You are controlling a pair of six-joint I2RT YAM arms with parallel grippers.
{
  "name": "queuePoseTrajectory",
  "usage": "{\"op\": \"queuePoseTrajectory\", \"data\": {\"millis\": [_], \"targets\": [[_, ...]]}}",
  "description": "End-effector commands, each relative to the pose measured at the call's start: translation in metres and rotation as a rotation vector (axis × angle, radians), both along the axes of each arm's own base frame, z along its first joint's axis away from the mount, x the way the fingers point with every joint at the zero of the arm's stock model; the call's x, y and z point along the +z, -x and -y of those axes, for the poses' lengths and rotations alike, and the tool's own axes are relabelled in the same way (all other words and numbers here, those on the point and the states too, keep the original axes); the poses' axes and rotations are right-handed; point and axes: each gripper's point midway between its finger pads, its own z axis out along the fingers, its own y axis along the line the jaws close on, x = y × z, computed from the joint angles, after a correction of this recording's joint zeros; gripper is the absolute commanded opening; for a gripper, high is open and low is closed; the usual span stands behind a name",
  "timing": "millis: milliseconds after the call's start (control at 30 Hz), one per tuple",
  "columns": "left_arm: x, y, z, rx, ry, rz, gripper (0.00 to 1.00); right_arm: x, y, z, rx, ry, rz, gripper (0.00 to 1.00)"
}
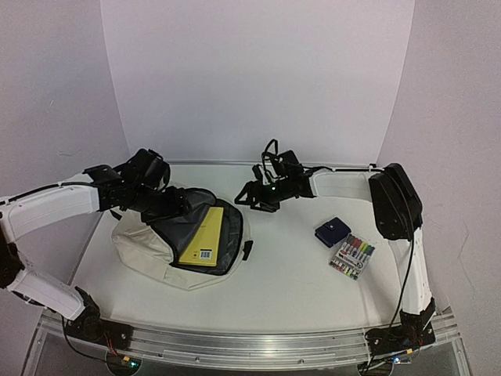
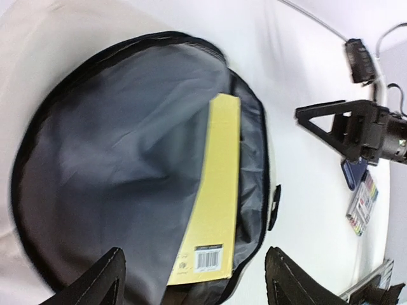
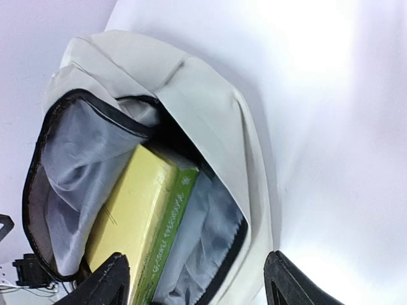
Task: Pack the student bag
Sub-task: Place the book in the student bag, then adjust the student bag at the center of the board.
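The student bag point(image 1: 145, 247) is a cream backpack lying on the table at left, unzipped, with its grey lining point(image 2: 121, 165) showing. A yellow book point(image 1: 203, 233) with a barcode lies inside the opening; it also shows in the left wrist view point(image 2: 213, 210) and in the right wrist view point(image 3: 130, 216), where its spine is green. My left gripper point(image 1: 171, 207) is open and empty above the bag's opening point(image 2: 194, 283). My right gripper point(image 1: 249, 196) is open and empty just right of the bag's mouth, facing it point(image 3: 197, 283).
A small navy pouch point(image 1: 333, 232) and a clear pack of coloured markers point(image 1: 352, 258) lie on the table to the right, near the right arm. White walls close in the table at the back and sides.
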Motion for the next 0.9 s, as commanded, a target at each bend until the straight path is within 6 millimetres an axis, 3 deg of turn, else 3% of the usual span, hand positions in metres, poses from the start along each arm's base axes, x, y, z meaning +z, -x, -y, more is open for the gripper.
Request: {"op": "queuePoseTrajectory", "data": {"millis": [0, 200, 433, 633, 767, 867], "targets": [[-0.004, 0.016, -0.039, 0.275, 0.088, -0.019, 0.76, 0.001, -0.016, -0.025, 0.075, 0.042, 0.134, 0.75], [-0.020, 0.047, -0.075, 0.467, 0.172, -0.064, 0.81, -0.033, -0.028, -0.037, 0.090, 0.060, 0.115, 0.77], [-0.052, 0.076, -0.109, 0.651, 0.226, -0.110, 0.82, -0.059, -0.019, -0.043, 0.112, 0.072, 0.074, 0.60], [-0.066, 0.073, -0.109, 0.655, 0.209, -0.104, 0.81, -0.070, -0.004, -0.037, 0.126, 0.116, 0.065, 0.30], [-0.079, 0.065, -0.103, 0.649, 0.209, -0.120, 0.81, -0.065, 0.000, -0.024, 0.122, 0.152, 0.086, 0.05], [-0.085, 0.058, -0.100, 0.651, 0.229, -0.118, 0.80, -0.060, 0.003, -0.012, 0.117, 0.166, 0.084, 0.00]]}}
